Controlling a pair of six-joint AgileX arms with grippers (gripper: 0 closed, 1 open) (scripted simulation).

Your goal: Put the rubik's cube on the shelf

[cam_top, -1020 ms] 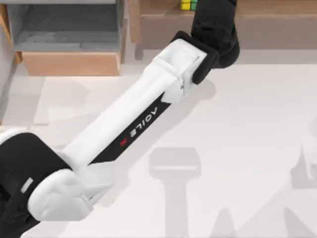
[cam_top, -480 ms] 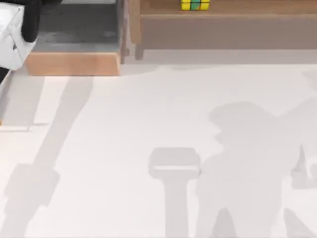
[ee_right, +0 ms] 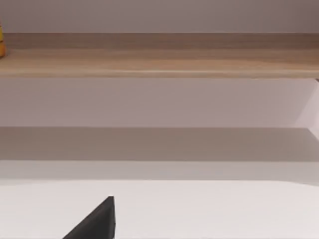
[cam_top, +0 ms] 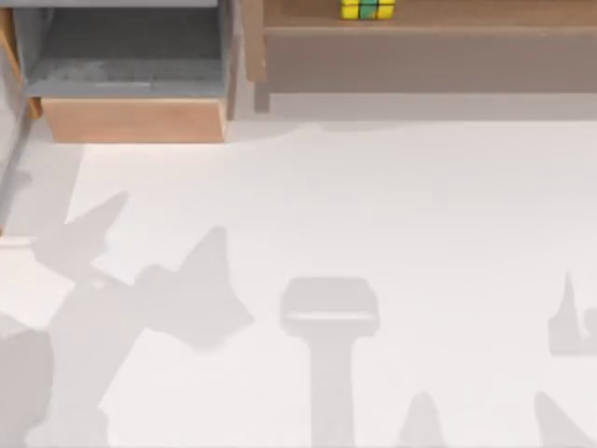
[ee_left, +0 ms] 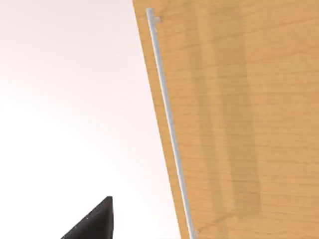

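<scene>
The left arm, which a second ago stretched across the white table (cam_top: 373, 215) from the near left to the far shelf, and half a second ago showed just at the far left corner, is gone from the top view; its shadow now lies over the near left of the table. The lettering on its forearm, readable a second ago, has left with it, and no writing or label can be read on anything now.

The small Rubik's cube of yellow tiles with some green and blue ones and dark grid lines (cam_top: 367, 8) sits on the long light-brown wooden shelf with a grey-brown front face (cam_top: 429, 56) at the far edge of the scene, a little right of the shelf's left end. It lies where it lay half a second ago, with no gripper near it.

To the left of the shelf stands a grey box-like compartment with a wooden front (cam_top: 131, 119).

In the left wrist view a dark fingertip (ee_left: 94, 224) of the left gripper shows before a light wooden panel (ee_left: 239, 109) with a thin grey metal rod (ee_left: 167, 119) along its edge. In the right wrist view a dark fingertip (ee_right: 97, 221) of the right gripper shows above the table, facing the shelf (ee_right: 159, 55), with a sliver of the yellow cube (ee_right: 1, 42) at its end.

For both grippers, I cannot tell whether they are spread or closed.
</scene>
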